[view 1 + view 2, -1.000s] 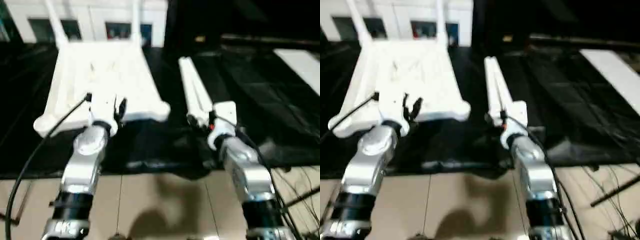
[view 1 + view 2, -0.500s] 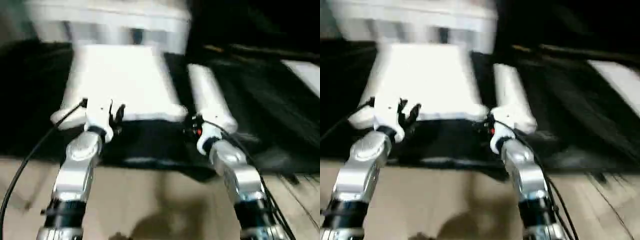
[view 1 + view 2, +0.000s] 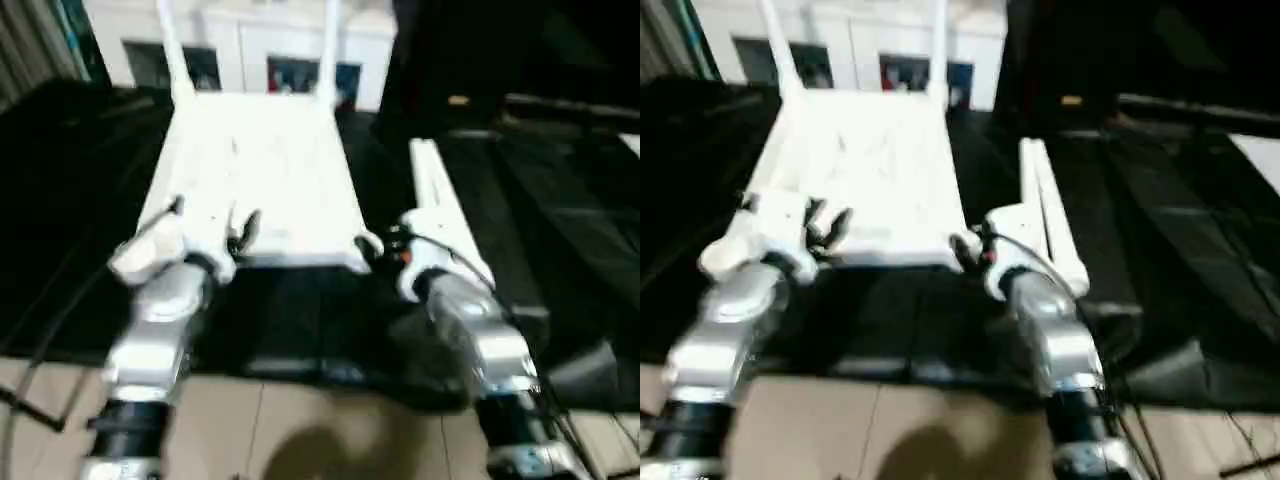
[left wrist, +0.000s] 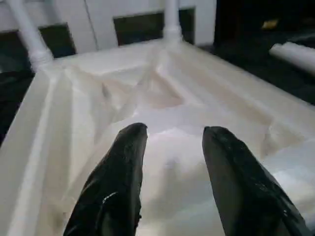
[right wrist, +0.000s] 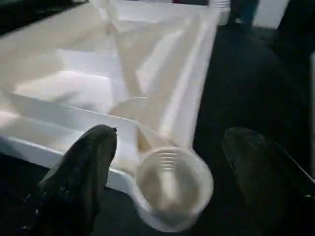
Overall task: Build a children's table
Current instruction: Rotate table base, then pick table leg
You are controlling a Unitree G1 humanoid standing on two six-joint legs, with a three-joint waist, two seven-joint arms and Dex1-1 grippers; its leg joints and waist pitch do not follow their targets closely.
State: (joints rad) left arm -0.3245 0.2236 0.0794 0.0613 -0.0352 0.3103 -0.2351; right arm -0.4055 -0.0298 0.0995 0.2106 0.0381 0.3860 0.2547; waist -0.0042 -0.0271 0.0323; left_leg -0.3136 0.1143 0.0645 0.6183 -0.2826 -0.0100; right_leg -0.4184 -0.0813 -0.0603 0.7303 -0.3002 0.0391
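Note:
The white tabletop (image 3: 260, 170) lies upside down on the black sheet, ribbed underside up. Two white legs (image 3: 165, 45) stand upright in its far corner sockets. Loose white legs (image 3: 440, 200) lie side by side to its right. My left gripper (image 3: 243, 232) hovers open over the tabletop's near edge; its fingers (image 4: 123, 177) hold nothing above the ribs. My right gripper (image 3: 378, 245) is open at the near right corner. In the right wrist view its fingers (image 5: 83, 172) stand wide apart on either side of the empty round socket (image 5: 172, 189).
The black-sheeted worktable (image 3: 560, 230) stretches away to the right, with a flat white board (image 3: 1265, 150) at its far right. Tiled floor (image 3: 330, 430) shows below the table's front edge. White cabinets (image 3: 250, 60) stand behind the tabletop.
The camera has swung, shifting the whole picture. My right gripper has come left from the near ends of the loose legs to the tabletop's near right corner socket. The left gripper stays over the near edge.

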